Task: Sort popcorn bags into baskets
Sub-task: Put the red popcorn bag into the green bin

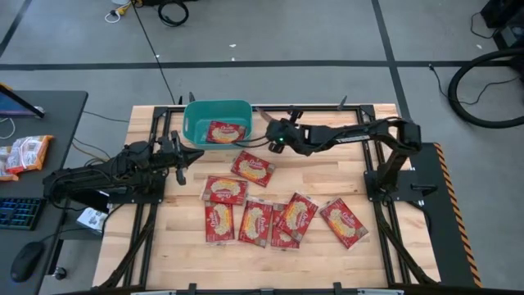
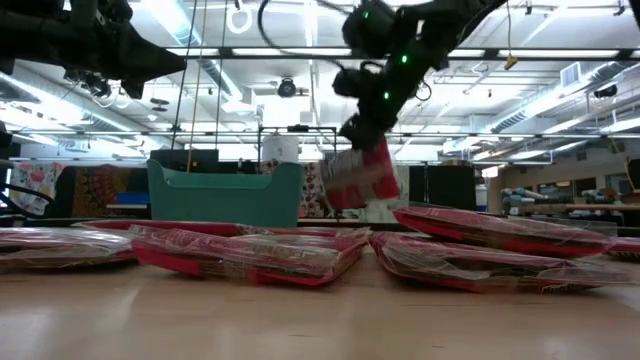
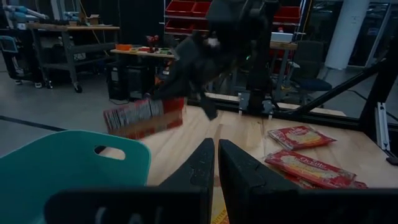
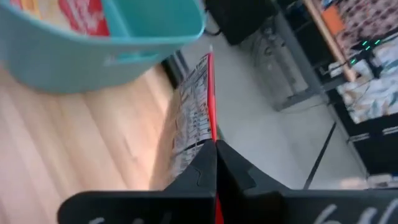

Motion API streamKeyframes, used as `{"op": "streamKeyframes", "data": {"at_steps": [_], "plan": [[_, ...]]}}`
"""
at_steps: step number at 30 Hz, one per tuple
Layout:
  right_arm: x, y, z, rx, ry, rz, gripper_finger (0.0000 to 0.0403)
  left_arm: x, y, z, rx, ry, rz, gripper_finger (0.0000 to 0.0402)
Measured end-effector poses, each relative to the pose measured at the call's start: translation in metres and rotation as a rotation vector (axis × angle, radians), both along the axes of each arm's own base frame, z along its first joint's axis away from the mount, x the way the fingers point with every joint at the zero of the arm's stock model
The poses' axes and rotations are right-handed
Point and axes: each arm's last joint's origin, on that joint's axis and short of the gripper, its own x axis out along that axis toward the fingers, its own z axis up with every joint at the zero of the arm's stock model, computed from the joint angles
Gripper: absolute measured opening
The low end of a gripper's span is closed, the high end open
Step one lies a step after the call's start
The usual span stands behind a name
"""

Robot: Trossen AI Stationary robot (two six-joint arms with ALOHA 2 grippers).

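Observation:
Several red popcorn bags with cream oval labels lie flat on the wooden table (image 1: 255, 221), (image 1: 223, 190), (image 1: 343, 222), (image 2: 240, 252). One more bag (image 1: 225, 131) lies in the teal basket (image 1: 196, 115), (image 2: 225, 192), which stands at the table's far edge. My right gripper (image 1: 277, 138), (image 2: 362, 135) is in the air just right of the basket, shut on another bag (image 2: 360, 180), (image 3: 143, 117). My left gripper (image 1: 178, 160), (image 3: 216, 168) is shut and empty, raised by the basket's near left corner. My right gripper pinches the popcorn bag by one end (image 4: 208, 138) between its two fingers, coming from above and from the table's right. The bag (image 4: 194, 102) stands on edge and hangs tilted below the fingers (image 2: 372, 152), lifted clear of the table, beside the basket's right wall.
The loose bags fill the table's middle and near part, some overlapping (image 1: 291, 220). Black frame rails run along the table's edges (image 1: 155, 131). A dark desk with packets and a keyboard (image 1: 24, 156) stands left of the table. Bare wood lies right of the basket (image 1: 344, 164).

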Motion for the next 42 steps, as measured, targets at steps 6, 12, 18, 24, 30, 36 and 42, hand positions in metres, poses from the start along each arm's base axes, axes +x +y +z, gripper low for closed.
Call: {"op": "streamKeyframes", "data": {"at_steps": [6,12,18,24,30,36,42], "plan": [[0.000,0.008,0.029,-0.093,-0.069,0.073,0.0001,0.000,0.000,0.000,0.000,-0.002,0.014,0.0027],[0.017,0.014,0.052,-0.144,-0.114,0.179,0.0000,0.000,0.000,0.002,0.005,-0.023,0.014,0.0027],[0.054,0.013,0.077,-0.182,-0.118,0.293,0.0000,0.000,0.000,0.003,0.028,-0.020,0.015,0.0027],[0.095,0.005,0.071,-0.145,-0.129,0.451,0.0000,0.000,0.000,0.002,0.026,-0.014,0.014,0.0027],[0.132,-0.014,0.050,-0.120,-0.090,0.507,0.0000,0.000,0.000,0.002,0.026,-0.011,0.014,0.0027],[0.157,-0.039,0.041,-0.072,-0.090,0.560,0.0000,0.000,0.000,0.001,0.025,-0.005,0.014,0.0027],[0.168,-0.066,0.031,-0.035,-0.051,0.553,0.0001,0.000,0.000,0.001,0.025,-0.001,0.014,0.0027]]}}
